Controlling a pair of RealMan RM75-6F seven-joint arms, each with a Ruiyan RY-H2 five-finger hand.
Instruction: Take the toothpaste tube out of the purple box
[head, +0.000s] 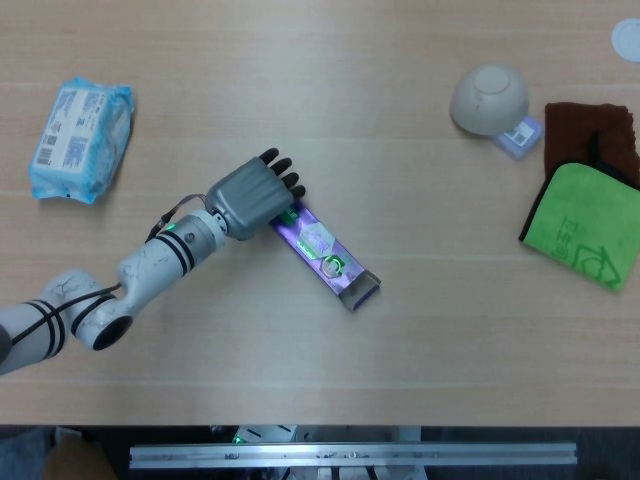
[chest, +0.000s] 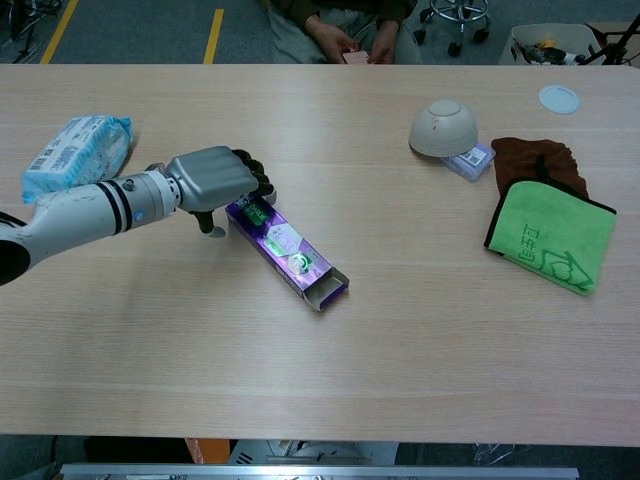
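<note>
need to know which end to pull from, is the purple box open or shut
Open at the end away from the left hand: the purple box lies flat, and its near-right end shows a folded-out flap and a hollow. The tube itself cannot be seen.

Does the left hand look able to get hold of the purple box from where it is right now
Probably yes. The left hand is already at the closed end of the purple box, fingers curling over it, with nothing lying between them. Whether it actually grips yet is unclear.
</note>
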